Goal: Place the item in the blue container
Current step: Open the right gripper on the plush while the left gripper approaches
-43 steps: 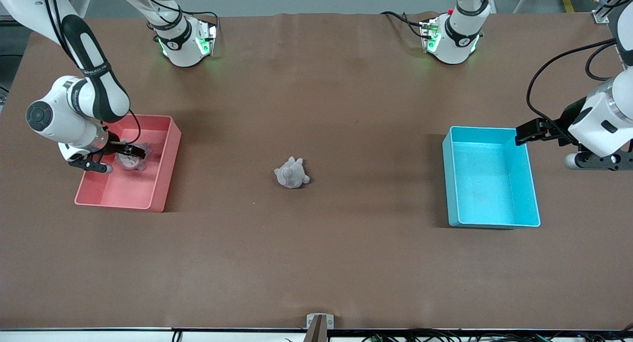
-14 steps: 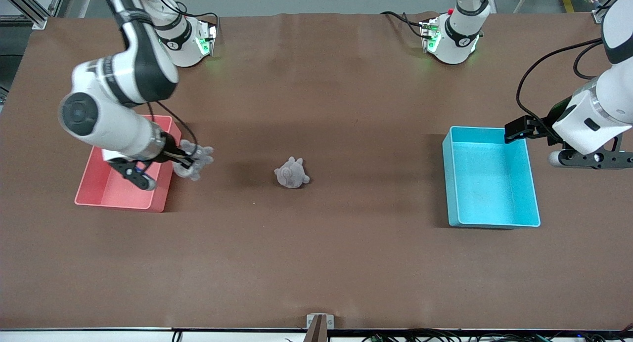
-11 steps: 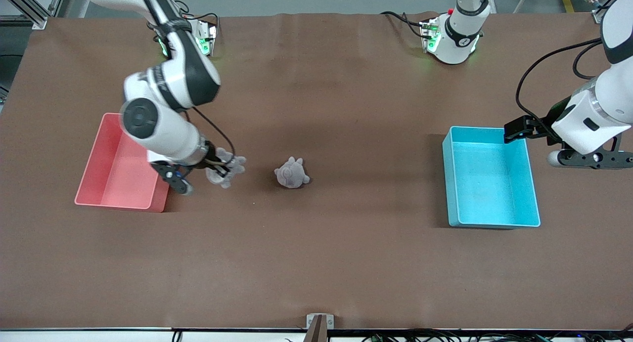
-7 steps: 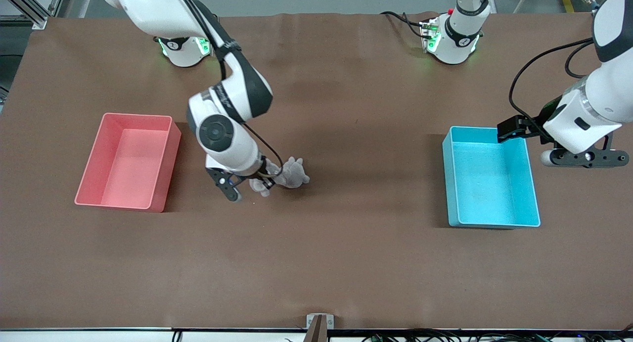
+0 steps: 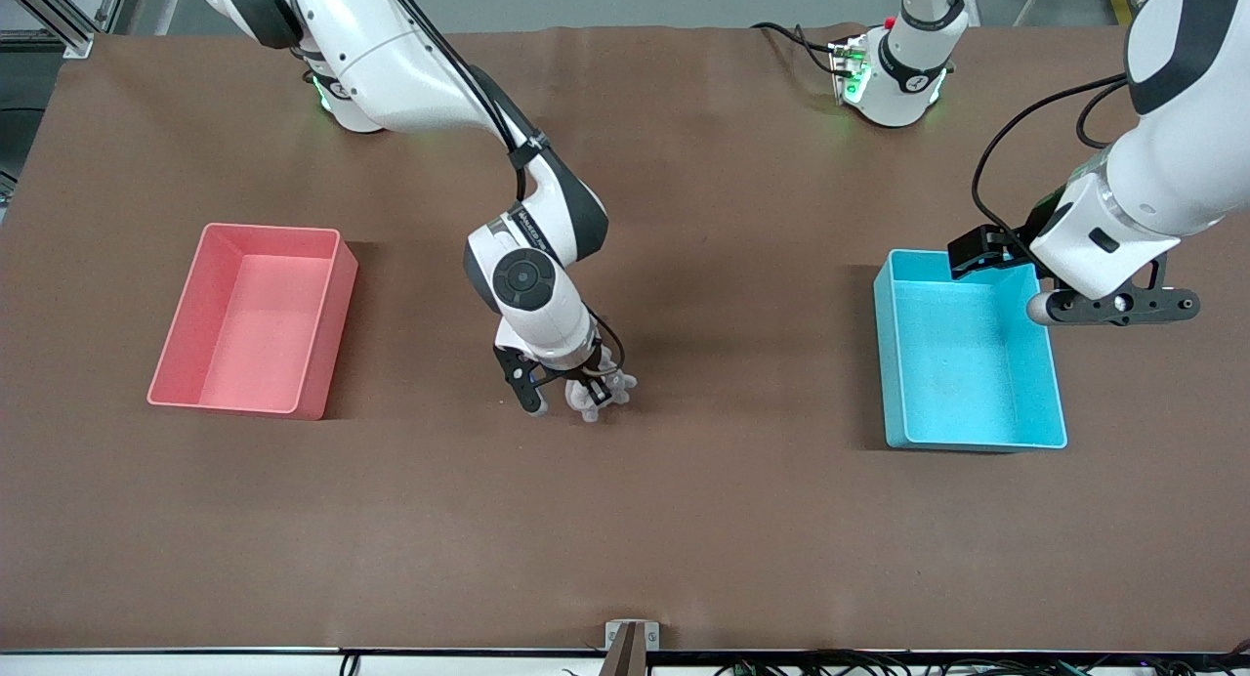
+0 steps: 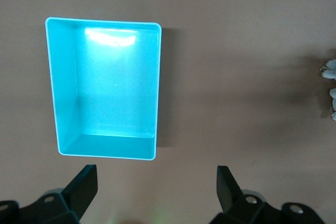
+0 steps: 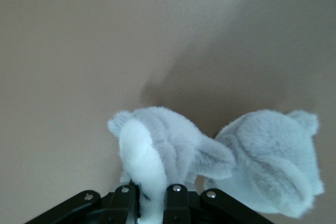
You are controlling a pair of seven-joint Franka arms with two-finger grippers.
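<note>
Right gripper (image 5: 571,395) sits low over the middle of the tabletop, fingers closed on a grey plush toy (image 5: 598,391); in the right wrist view the held grey plush toy (image 7: 157,156) is pinched between the black fingers (image 7: 178,198) close to the brown surface. Second plush toy (image 7: 273,166) of the same grey lies just beside the held one in that view, the two touching or nearly so, cannot tell which; in the front view the second one is hidden under the right arm's wrist. Blue container (image 5: 967,354) stands empty toward the left arm's end of the tabletop, well apart from the toys, with bare brown tabletop (image 5: 742,500) between them and nothing blocking the way. Left gripper (image 5: 1104,305) hangs over the container's edge nearest the left arm's end of the table, at the corner farther from the front camera, its fingers spread wide and holding nothing; in the left wrist view the left gripper (image 6: 157,190) shows both fingertips apart, the blue container (image 6: 65,87) below and a bit of the grey plush toy (image 6: 329,72) at the picture's edge. Pink bin (image 5: 249,319) stands empty toward the right arm's end of the tabletop, well clear of both grippers.
</note>
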